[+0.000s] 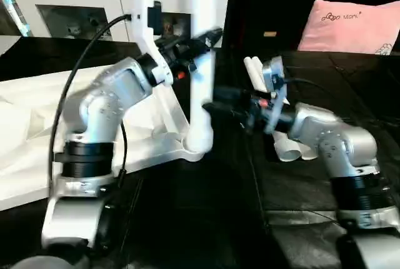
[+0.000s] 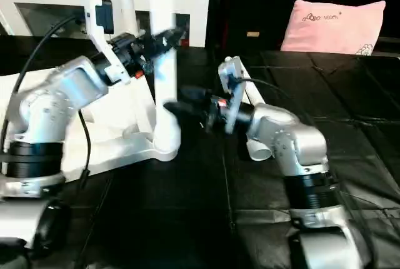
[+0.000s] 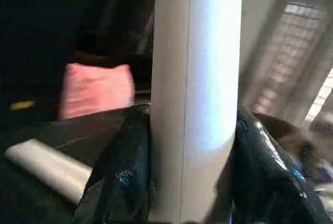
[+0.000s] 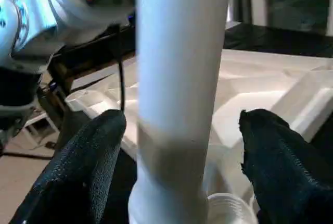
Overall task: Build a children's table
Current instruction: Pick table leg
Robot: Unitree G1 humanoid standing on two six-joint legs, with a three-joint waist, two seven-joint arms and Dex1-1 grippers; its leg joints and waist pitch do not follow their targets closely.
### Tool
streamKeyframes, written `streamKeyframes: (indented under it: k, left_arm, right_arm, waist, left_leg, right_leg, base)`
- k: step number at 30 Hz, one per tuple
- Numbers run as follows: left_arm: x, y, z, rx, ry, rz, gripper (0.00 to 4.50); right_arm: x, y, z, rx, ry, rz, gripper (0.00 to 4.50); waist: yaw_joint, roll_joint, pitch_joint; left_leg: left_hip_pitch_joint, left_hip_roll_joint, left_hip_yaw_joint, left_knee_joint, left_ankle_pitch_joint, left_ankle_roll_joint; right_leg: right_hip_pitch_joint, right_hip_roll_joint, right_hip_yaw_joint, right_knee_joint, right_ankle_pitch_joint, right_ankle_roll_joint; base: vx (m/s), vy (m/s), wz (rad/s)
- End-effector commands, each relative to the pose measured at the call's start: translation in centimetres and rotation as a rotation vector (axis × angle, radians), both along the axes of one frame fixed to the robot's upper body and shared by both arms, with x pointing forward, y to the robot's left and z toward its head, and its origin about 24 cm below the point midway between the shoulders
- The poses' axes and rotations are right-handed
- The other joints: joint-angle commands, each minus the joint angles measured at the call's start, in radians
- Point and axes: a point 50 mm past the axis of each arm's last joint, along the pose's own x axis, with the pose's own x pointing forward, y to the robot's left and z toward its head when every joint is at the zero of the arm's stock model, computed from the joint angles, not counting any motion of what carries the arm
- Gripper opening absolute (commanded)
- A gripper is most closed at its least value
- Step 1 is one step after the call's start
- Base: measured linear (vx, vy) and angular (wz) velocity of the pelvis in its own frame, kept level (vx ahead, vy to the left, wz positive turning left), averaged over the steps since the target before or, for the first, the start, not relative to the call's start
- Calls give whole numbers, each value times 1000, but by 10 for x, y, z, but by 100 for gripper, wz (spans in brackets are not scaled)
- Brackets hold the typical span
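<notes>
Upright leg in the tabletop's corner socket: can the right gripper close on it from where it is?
Probably yes. The right gripper is open with a finger on each side of the upright leg, low near the corner socket. The left gripper grips higher up, out of its way.

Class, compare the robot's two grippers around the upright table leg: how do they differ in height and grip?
The left gripper sits high on the upright leg, its jaws shut against both sides. The right gripper sits lower, near the socket of the tabletop, its jaws open with gaps beside the leg. Both have black fingers and straddle the same leg.
</notes>
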Motion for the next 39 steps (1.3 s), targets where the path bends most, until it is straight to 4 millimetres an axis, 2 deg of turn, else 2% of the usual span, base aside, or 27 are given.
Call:
streamKeyframes:
  k: [1, 5, 8, 9, 13, 14, 16, 19, 31, 39]
  left_arm:
    - [-5, -6, 10, 0, -25, -79, 175]
    - [-11, -12, 15, -28, -48, -166, 175]
    - [-16, -14, 19, -46, -67, -222, 175]
    - [-18, -15, 20, -50, -70, -241, 175]
    - [-22, -16, 21, -50, -73, -281, 175]
    - [-23, -16, 21, -51, -72, -287, 175]
    - [-24, -17, 21, -53, -74, -301, 175]
    - [-25, -17, 21, -56, -69, -317, 175]
    - [-27, -24, 23, -78, -56, -353, 175]
    - [-26, -28, 25, -96, -57, -356, 175]
  right_arm:
    - [-2, 0, 8, 20, -7, 84, 377]
    - [-11, 0, 7, 32, 12, 226, 377]
    - [-12, 1, 4, 22, 23, 249, 377]
    - [-12, 2, 3, 20, 28, 253, 377]
    - [-12, 2, 1, 31, 41, 284, 377]
    - [-12, 2, 1, 29, 41, 291, 349]
    - [-13, 2, 0, 21, 42, 297, 349]
    - [-14, 1, -2, 7, 44, 311, 313]
    - [-15, 3, -7, -12, 47, 335, 219]
    - [-16, 5, -8, -9, 46, 345, 201]
  waist:
    - [4, -12, -76]
    - [5, -13, -75]
    - [5, -15, -75]
    - [5, -19, -74]
    - [5, -18, -73]
    - [5, -18, -73]
    - [4, -19, -72]
    - [5, -17, -72]
    - [6, -19, -73]
    - [6, -17, -74]
  left_leg:
    - [28, 2, 10, -57, -135, -4]
    - [26, 4, 8, -57, -138, 5]
    - [27, 4, 9, -57, -144, 2]
    - [26, 4, 9, -57, -145, 1]
    - [28, 5, 9, -56, -157, -7]
    - [27, 5, 9, -57, -158, -6]
    - [28, 5, 9, -57, -165, -8]
    - [29, 5, 8, -58, -166, -14]
    - [28, 5, 7, -56, -157, -12]
    - [29, 4, 7, -55, -157, -7]
  right_leg:
    - [51, -35, 15, -64, 0, -234]
    - [52, -36, 14, -66, -10, -232]
    - [51, -37, 14, -66, -31, -237]
    - [51, -37, 14, -67, -39, -236]
    - [49, -38, 15, -67, -62, -237]
    - [49, -38, 15, -67, -65, -236]
    - [48, -37, 15, -69, -79, -231]
    - [47, -37, 15, -69, -84, -227]
    - [50, -37, 14, -65, -40, -240]
    - [51, -36, 14, -65, -36, -247]
  base:
    - [0, 0, 0]
    - [0, 0, 0]
    - [0, 0, 0]
    - [0, 0, 0]
    - [0, 0, 0]
    - [0, 0, 0]
    - [0, 0, 0]
    - [0, 0, 0]
    - [0, 0, 0]
    - [0, 0, 0]
